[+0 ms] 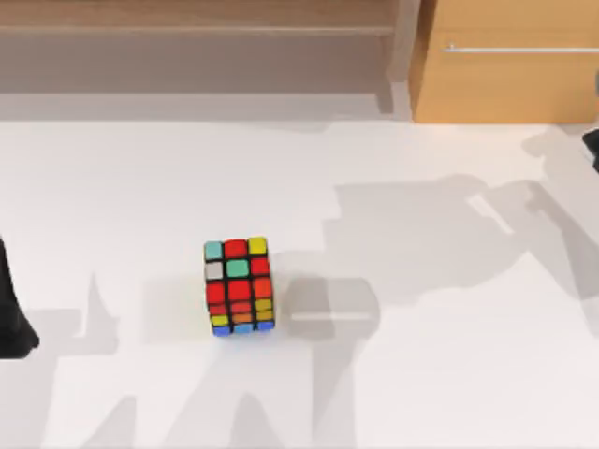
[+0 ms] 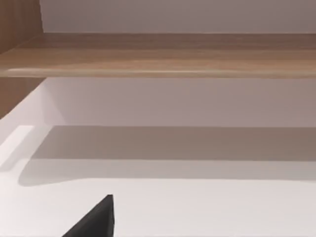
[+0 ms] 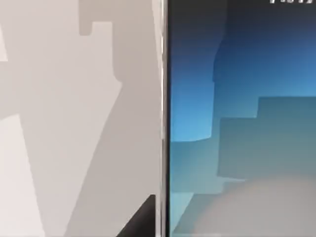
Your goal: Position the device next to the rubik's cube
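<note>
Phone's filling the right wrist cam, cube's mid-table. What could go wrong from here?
1. Grip: the phone looms close in the right wrist view, with one dark fingertip beside its rim. The hold can't be confirmed, so it might slip.
2. Contact: the cube stands free on the table; a phone set down too close could nudge it.
The left arm sits at the table's left edge, likely no factor.

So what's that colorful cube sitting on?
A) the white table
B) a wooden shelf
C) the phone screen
A: in the top view the rubik's cube stands on the bare white table, with the wooden shelf far behind it and nothing under it.
</note>
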